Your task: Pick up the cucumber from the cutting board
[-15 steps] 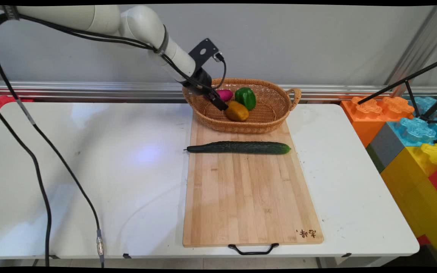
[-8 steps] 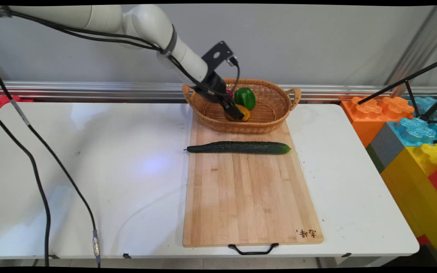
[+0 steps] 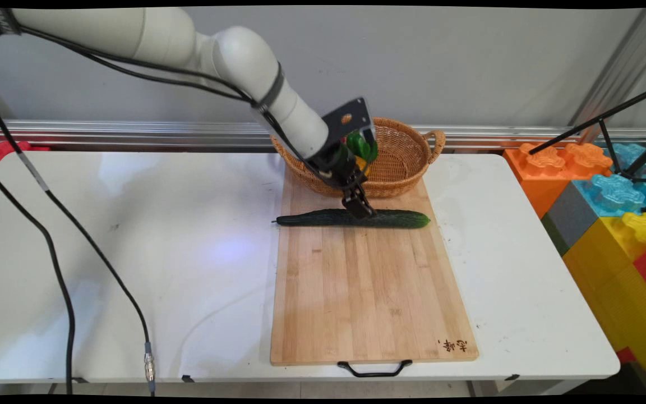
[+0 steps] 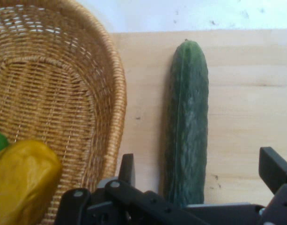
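White bench (image 3: 132,235) carries a bamboo cutting board (image 3: 368,292) at frame centre. Wicker basket (image 3: 401,163) at the board's upper end holds a green pepper (image 3: 363,145) and a yellow vegetable (image 4: 21,178). Cucumber (image 3: 323,217) lies across the board, not lifted. Gripper (image 3: 363,210) sits over its middle, jaws spread wide to either side of it, gripping nothing. Small burnt mark at the board's lower right, unreadable

dark green cucumber (image 3: 351,218), tan woven basket (image 3: 407,163)
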`<state>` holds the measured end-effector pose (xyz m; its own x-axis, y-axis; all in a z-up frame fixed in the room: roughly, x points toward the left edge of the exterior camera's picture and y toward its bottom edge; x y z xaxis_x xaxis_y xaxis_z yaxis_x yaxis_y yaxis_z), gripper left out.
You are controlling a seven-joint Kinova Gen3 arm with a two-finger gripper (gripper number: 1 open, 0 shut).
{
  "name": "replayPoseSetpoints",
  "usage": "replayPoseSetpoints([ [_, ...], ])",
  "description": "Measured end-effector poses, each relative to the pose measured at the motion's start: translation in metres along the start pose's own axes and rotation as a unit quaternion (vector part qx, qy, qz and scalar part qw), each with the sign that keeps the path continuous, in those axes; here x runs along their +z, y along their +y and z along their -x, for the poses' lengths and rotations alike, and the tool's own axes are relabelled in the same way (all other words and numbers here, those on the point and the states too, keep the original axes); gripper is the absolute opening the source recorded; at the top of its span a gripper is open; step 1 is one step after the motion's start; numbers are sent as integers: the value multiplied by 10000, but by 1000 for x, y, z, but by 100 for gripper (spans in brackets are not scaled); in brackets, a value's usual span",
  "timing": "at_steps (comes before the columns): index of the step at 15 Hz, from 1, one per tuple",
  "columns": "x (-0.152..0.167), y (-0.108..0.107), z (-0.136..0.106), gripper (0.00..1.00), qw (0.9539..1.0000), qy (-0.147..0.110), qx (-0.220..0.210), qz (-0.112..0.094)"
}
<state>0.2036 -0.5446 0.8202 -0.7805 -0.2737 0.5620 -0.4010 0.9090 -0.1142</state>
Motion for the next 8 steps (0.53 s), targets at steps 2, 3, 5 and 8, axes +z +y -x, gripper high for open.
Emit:
replayPoseSetpoints([
  [2, 12, 6, 1, 100, 9997, -90, 180, -107],
  [3, 17, 9, 2, 100, 9995, -123, 244, -159],
  [5, 25, 12, 3, 100, 9990, -170, 350, -233],
  [8, 36, 19, 4, 100, 9979, -246, 499, -331],
])
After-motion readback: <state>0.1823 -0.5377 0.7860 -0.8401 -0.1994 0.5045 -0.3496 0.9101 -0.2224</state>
